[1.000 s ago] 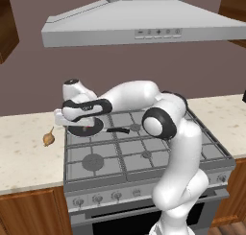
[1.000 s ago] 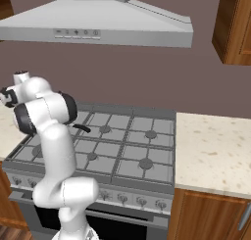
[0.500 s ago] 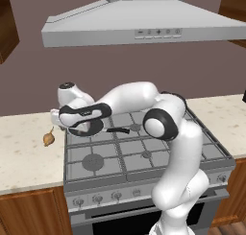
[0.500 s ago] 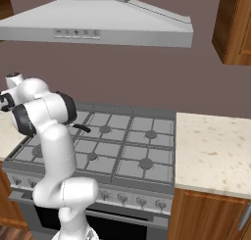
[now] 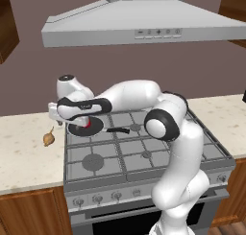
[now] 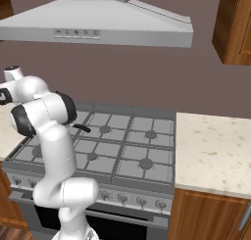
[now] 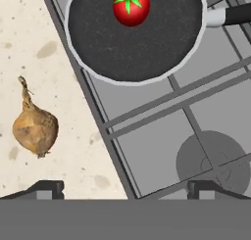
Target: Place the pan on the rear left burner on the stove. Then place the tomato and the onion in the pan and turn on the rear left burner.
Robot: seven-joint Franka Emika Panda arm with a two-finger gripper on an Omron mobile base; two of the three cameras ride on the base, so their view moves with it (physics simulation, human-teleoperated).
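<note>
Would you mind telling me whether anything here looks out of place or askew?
Nothing stands out. The pan sits flat on the stove with the tomato inside; the onion lies on its side on the counter, nothing spilled.

My left base view looks forward and down from behind my arm's left at the stove [image 5: 144,152]; my right base view faces the same stove [image 6: 122,151] from my right. My hand view looks straight down, close, over the pan [image 7: 135,43], tabletop [image 7: 44,77] and onion [image 7: 34,129].
</note>
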